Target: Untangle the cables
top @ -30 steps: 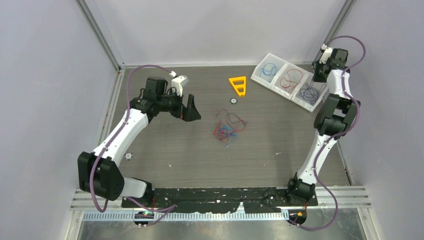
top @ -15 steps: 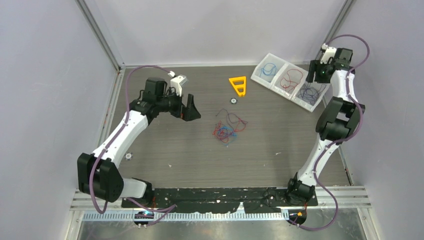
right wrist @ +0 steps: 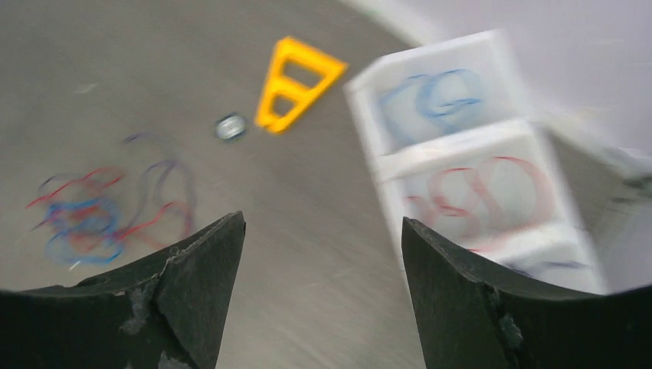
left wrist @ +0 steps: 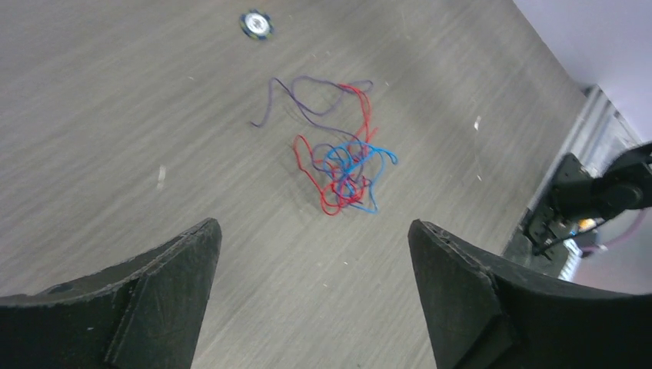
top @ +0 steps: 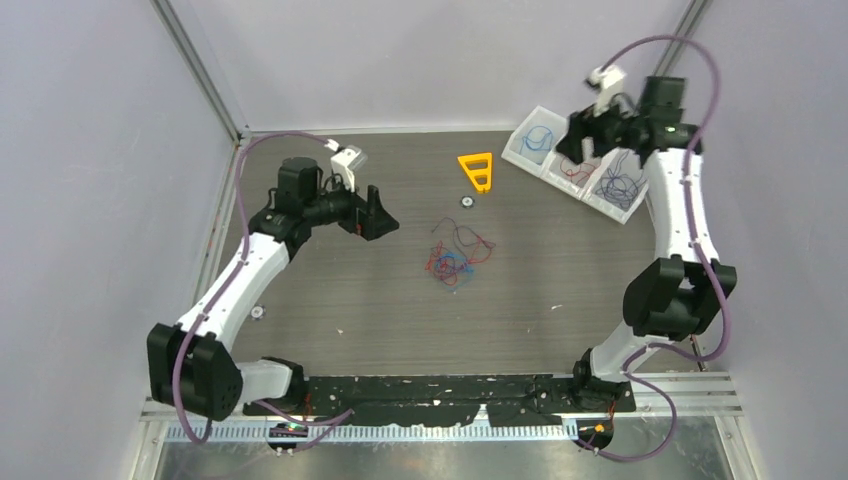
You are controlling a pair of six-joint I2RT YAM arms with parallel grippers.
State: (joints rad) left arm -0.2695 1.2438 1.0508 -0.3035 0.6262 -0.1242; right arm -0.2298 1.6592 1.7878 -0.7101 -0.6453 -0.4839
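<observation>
From above: the cables (top: 455, 258) lie tangled mid-table, apart from the left gripper (top: 384, 213) on their left; the right gripper (top: 585, 140) hangs over the far-right tray (top: 520, 132); left wrist: fingers wide apart, empty; right wrist, blurred: fingers likewise apart, empty.

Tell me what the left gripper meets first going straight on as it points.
Probably the tangled cables, centred ahead of the open left gripper on the table; nothing shows between, though depth is unclear.

The dark wood-grain desk (top: 350, 290) bears tangled cables (top: 455, 258); beyond them a small disc (top: 466, 200), then an orange triangle (top: 477, 171); a white tray (right wrist: 454, 144) far to their right.
</observation>
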